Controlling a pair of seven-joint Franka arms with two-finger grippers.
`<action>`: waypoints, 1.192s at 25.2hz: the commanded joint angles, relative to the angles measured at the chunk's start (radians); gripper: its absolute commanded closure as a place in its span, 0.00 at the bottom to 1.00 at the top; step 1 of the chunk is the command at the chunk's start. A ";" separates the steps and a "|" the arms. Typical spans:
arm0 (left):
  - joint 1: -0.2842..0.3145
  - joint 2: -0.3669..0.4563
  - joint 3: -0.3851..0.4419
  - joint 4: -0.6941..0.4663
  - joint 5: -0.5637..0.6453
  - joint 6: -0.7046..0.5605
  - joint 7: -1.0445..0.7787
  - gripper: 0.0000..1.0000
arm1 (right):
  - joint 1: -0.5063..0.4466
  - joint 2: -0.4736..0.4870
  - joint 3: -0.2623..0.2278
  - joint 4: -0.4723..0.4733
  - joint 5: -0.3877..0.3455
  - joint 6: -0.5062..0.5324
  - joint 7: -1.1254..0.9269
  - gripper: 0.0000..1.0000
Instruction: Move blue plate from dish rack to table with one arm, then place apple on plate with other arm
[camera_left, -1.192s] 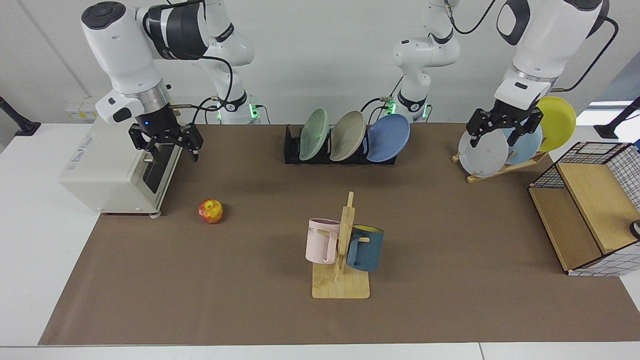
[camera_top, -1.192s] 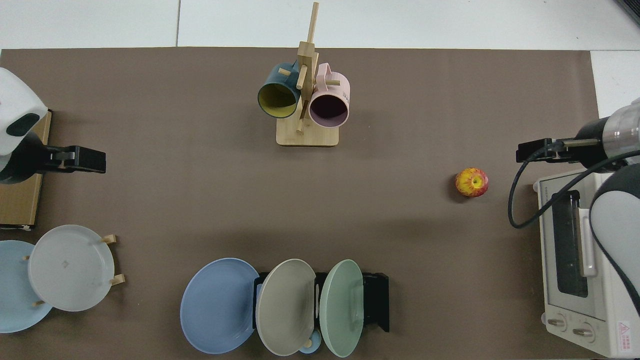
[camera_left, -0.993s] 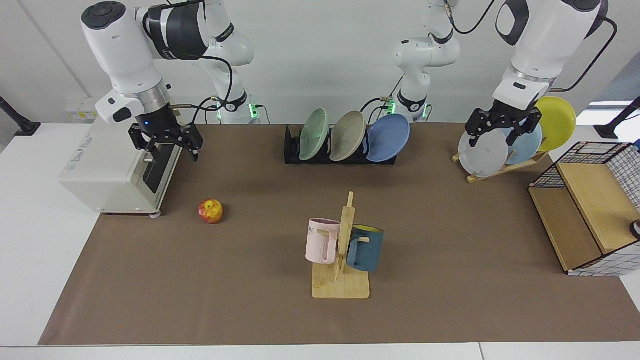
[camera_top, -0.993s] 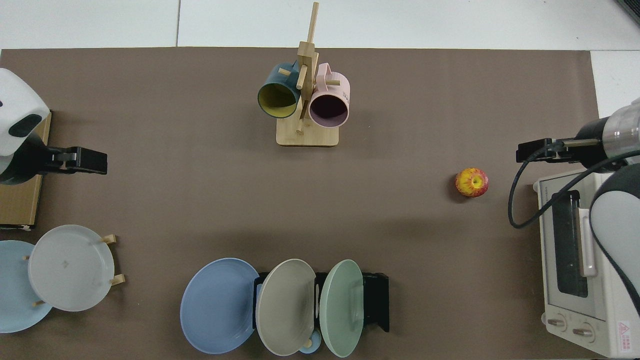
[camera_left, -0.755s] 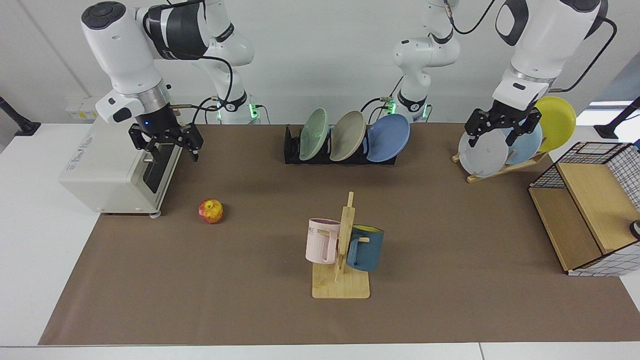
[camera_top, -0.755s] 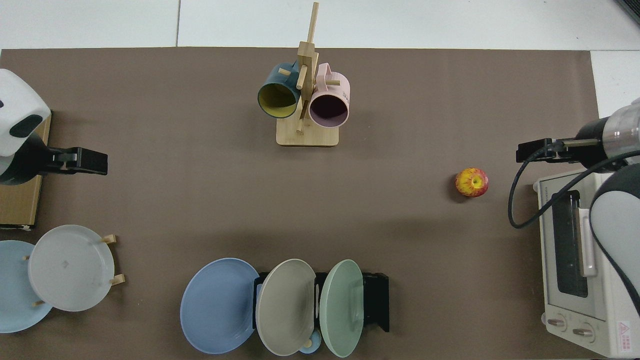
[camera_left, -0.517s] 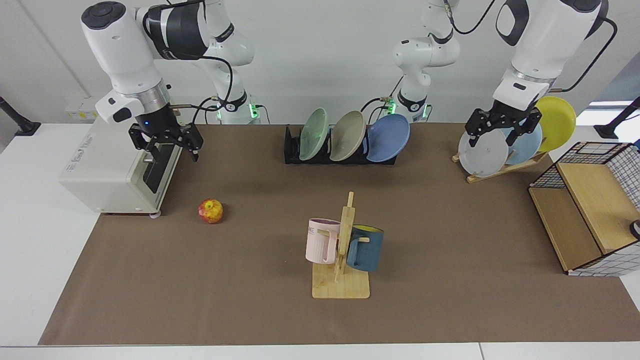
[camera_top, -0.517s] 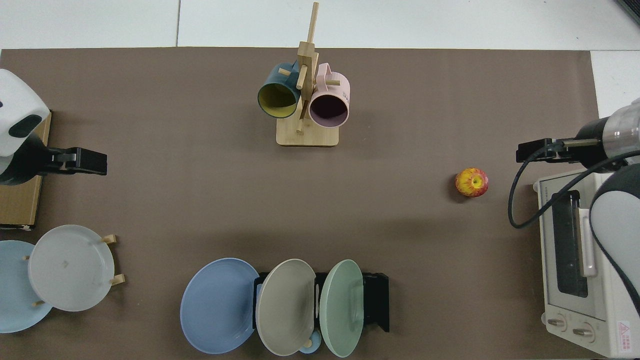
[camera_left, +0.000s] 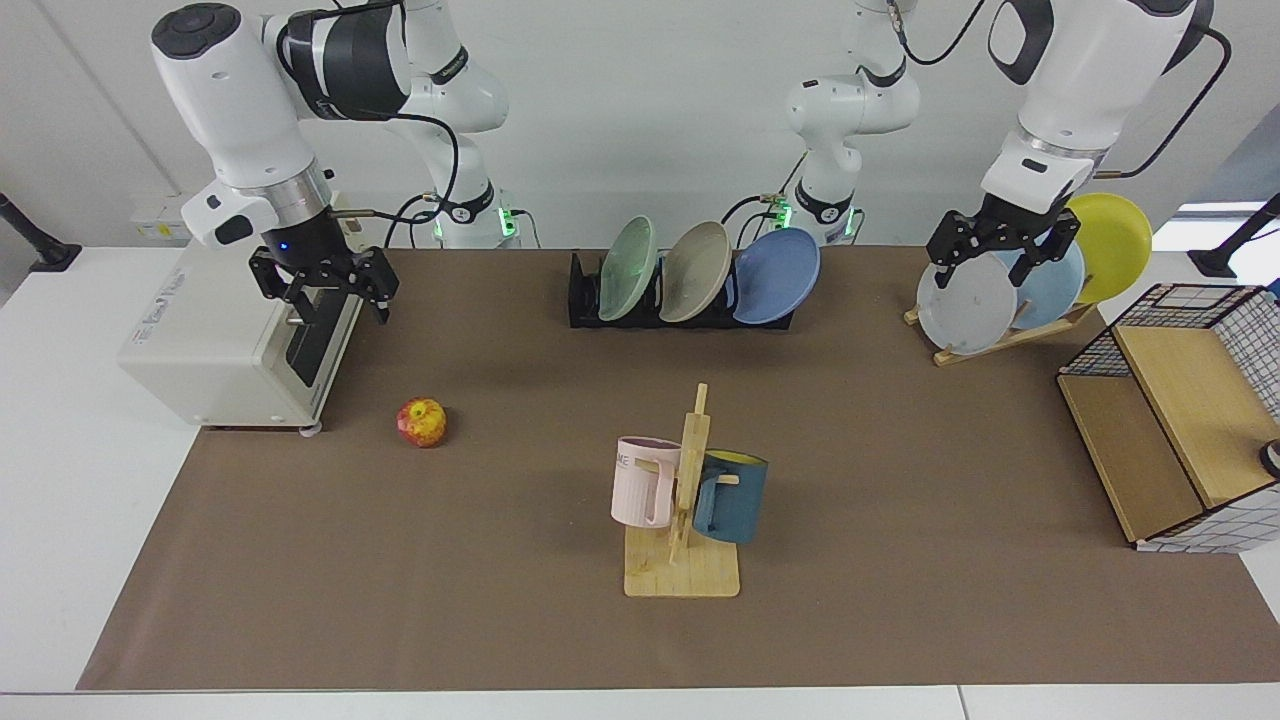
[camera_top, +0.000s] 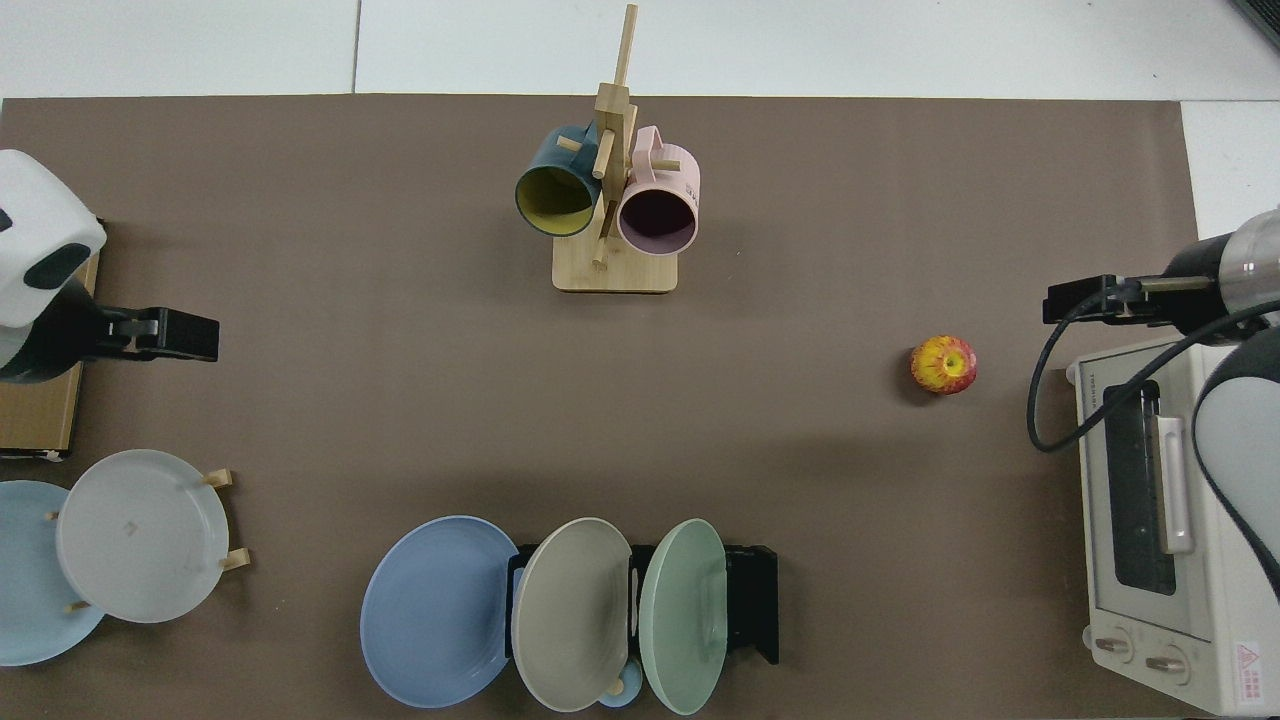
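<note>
Brown-matted table (camera_left: 500, 620) — blue plate (camera_left: 777, 276) leans racked, face outward; left gripper (camera_left: 1002, 264), right gripper (camera_left: 322, 292) both spread, empty.

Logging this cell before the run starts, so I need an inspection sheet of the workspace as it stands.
Surface: white table under a brown mat.
Job's things: blue plate leaning at the end of the black dish rack; apple on the mat beside the toaster oven.
Clutter: green plate and beige plate in the same rack; wooden rack with grey, pale blue and yellow plates; mug tree with pink and teal mugs; wire basket.
Grippers: right gripper open, above the oven; left gripper open, above the mat in front of the wooden rack.
Cables: black cable looping off the right arm.
Surroundings: white wall; black stands at both sides.
</note>
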 joint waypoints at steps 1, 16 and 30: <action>-0.016 -0.119 -0.064 -0.168 0.104 0.013 -0.058 0.00 | -0.017 0.016 0.010 -0.018 -0.003 0.030 0.003 0.00; -0.056 -0.414 -0.284 -0.647 0.201 0.134 -0.218 0.00 | 0.003 0.193 0.013 0.077 -0.022 0.038 0.009 0.01; -0.073 -0.417 -0.342 -0.756 0.144 0.197 -0.330 0.00 | 0.028 0.328 0.013 0.059 -0.048 0.155 0.013 0.00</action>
